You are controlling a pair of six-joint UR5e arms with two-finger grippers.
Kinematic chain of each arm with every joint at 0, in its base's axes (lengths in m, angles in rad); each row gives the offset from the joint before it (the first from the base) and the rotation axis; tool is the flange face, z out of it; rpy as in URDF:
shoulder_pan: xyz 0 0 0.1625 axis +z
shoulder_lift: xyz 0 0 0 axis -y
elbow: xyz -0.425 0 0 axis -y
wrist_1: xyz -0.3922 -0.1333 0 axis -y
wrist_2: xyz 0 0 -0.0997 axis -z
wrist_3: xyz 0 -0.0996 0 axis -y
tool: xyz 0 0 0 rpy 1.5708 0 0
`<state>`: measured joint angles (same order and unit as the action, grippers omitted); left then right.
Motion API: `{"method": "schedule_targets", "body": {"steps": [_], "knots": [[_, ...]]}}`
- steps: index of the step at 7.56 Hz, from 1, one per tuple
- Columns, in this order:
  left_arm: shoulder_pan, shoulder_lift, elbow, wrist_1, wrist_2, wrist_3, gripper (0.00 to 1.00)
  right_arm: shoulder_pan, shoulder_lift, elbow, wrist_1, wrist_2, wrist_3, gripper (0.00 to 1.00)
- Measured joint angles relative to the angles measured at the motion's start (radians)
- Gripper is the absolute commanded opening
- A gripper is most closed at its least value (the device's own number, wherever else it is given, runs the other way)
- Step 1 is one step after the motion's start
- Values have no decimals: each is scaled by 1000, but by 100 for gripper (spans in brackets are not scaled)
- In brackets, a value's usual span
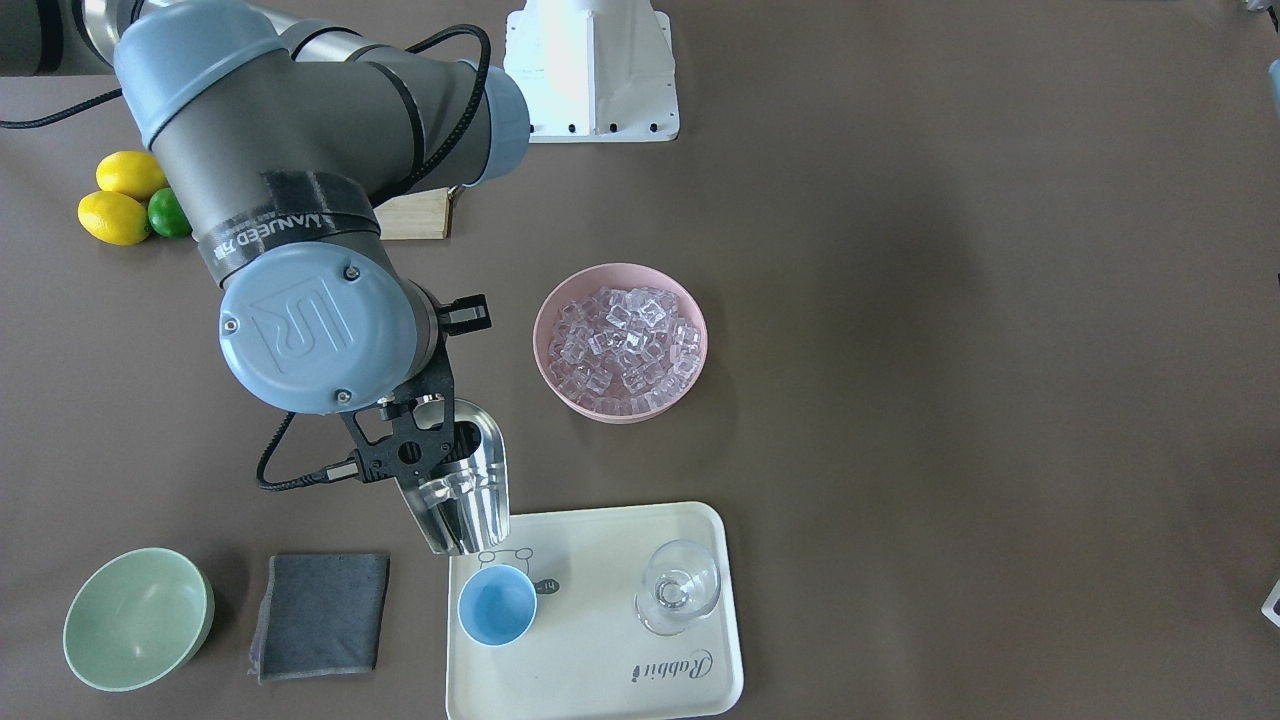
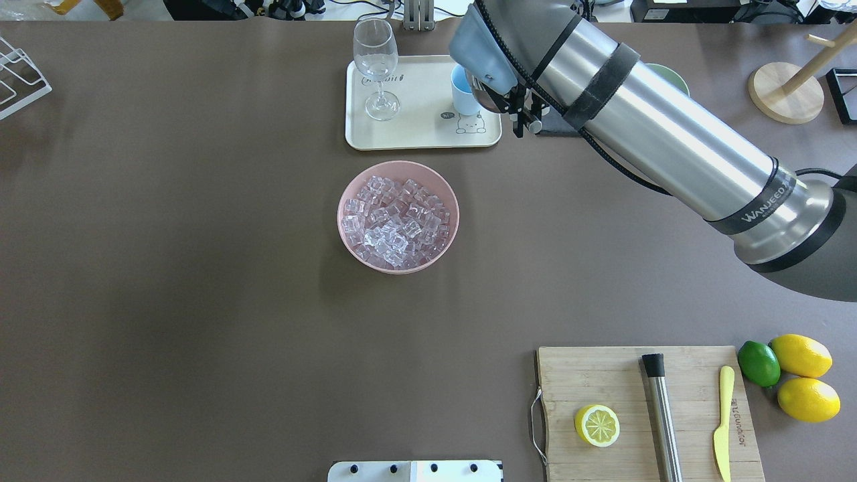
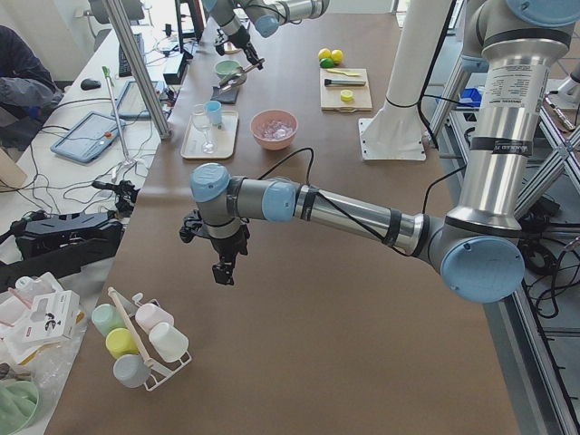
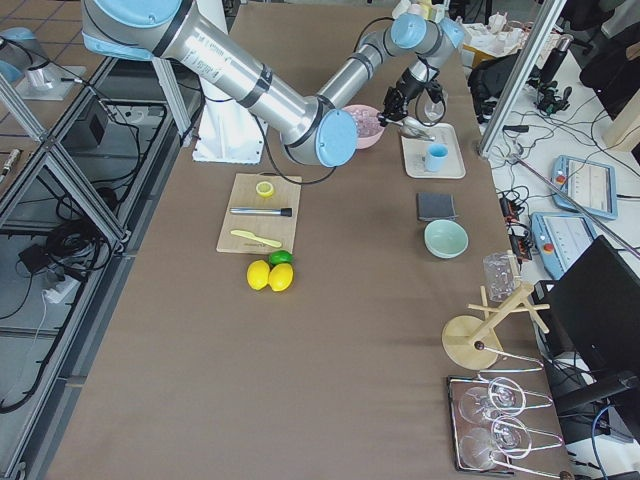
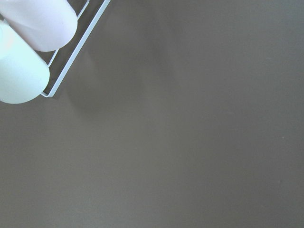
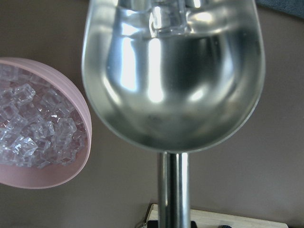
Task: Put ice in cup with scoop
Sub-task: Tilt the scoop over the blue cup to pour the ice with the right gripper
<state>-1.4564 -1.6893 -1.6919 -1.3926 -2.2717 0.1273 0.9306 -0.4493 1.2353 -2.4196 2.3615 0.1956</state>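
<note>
Steel scoop [image 1: 480, 475], blue cup [image 1: 497, 605], pink bowl [image 1: 620, 414] of ice [image 1: 625, 340]: one each.

This is a robotics lab, not a kitchen. Two grey industrial arms, the left arm [image 3: 344, 213] and the right arm [image 4: 235, 72], reach out from a white pedestal [image 3: 391, 136] set at a long brown bench [image 3: 299, 344]. Aluminium frame posts [image 3: 136, 72] stand around it, and loose cables [image 3: 41, 186] trail beside it. Touch-screen pendants [image 4: 585, 185] lie close by, where a person [image 3: 18, 72] in a dark sleeve sits. The lemons [image 4: 270, 275] and cutting board [image 4: 255, 215] read as test props.
</note>
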Motion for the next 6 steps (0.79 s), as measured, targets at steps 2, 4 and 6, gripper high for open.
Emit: {"method": "schedule_targets", "body": {"steps": [2,4,6], "knots": [[-2,30,3,-35,-13,-2,98,6,38,-77,-12,-6,-49,0],[-7,43,4,-45,-20,-2,98,33,76,-158,-13,-7,-102,0],[-8,52,7,-48,-38,-1,98,54,130,-248,-13,-9,-147,0]]}}
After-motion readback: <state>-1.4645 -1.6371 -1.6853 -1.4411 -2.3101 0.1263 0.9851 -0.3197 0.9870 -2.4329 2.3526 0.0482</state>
